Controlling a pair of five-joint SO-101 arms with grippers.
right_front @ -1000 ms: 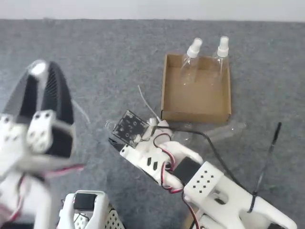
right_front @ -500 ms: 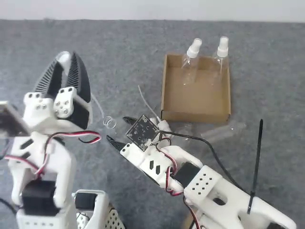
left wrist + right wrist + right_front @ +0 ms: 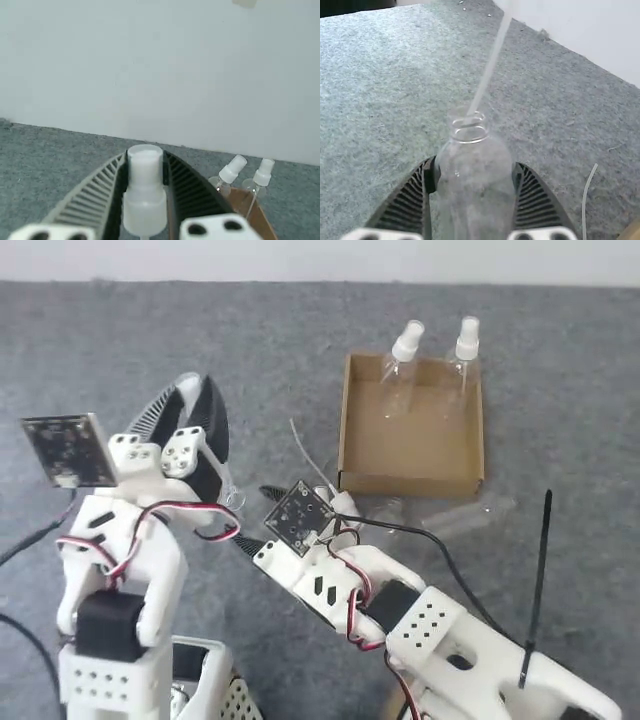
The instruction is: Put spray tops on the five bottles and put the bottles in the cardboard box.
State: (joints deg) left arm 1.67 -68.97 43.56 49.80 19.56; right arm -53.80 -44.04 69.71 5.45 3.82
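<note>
Near the middle of the grey surface: right end effector closed around a clear bottle. Its ribbed fingers press on both flanks of the body. The neck is open and uncapped, pointing away from the wrist.

A thin white dip tube slants down from above and its lower end reaches the bottle's mouth. How far it goes inside cannot be told.

Left end effector narrow, clamped on a white spray top. The top stands upright between the black fingers, head just proud of the tips. In the high view the left arm stands at the left of the surface. Its end effector is raised and leans in just beside the right end effector.

Cardboard box sits open beyond the right arm, toward the far side of the surface. Two capped bottles lean inside it against the far wall, side by side, one to the left of the other, each with a white spray top on. The rest of the box floor is bare.

Loose tube, thin and white, lies on the surface just off the box's near left corner. Something clear lies flat just in front of the box, too faint to identify.

White wall runs behind the surface.
</note>
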